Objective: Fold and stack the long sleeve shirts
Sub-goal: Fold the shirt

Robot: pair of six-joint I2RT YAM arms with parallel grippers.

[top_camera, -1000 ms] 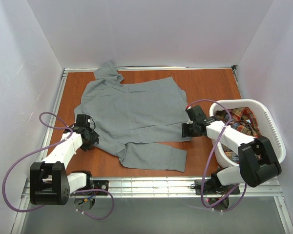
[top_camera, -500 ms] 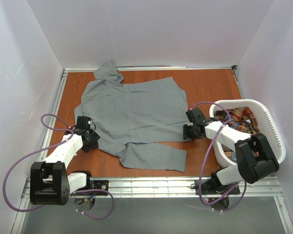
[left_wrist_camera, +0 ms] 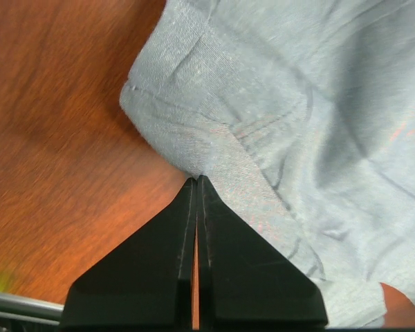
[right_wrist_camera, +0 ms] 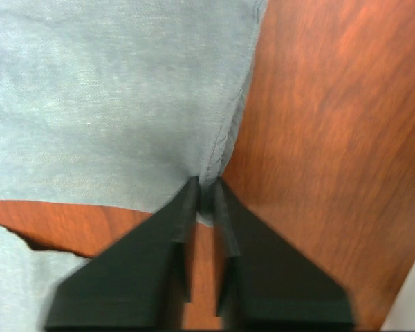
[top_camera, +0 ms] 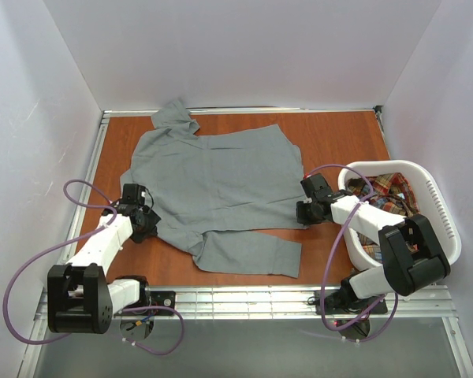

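Note:
The plain grey long sleeve shirt [top_camera: 213,181] lies spread flat on the wooden table, one sleeve folded along its near edge. My left gripper [top_camera: 144,223] is at the shirt's near left corner. In the left wrist view its jaws [left_wrist_camera: 196,181] are shut, pinching a bunched fold of the grey cloth [left_wrist_camera: 277,104]. My right gripper [top_camera: 303,211] is at the shirt's right hem. In the right wrist view it [right_wrist_camera: 207,190] is shut on the stitched hem of the grey shirt [right_wrist_camera: 104,104]. The plaid shirt [top_camera: 388,197] lies crumpled in the basket.
A white slotted laundry basket [top_camera: 447,216] stands at the right, close behind my right arm. White walls enclose the table on three sides. A metal rail [top_camera: 244,298] runs along the near edge. Purple cables loop off both arms.
Both grippers have closed on the grey shirt, the left at the near left corner first, the right on the hem just now. The right gripper has shifted slightly nearer.

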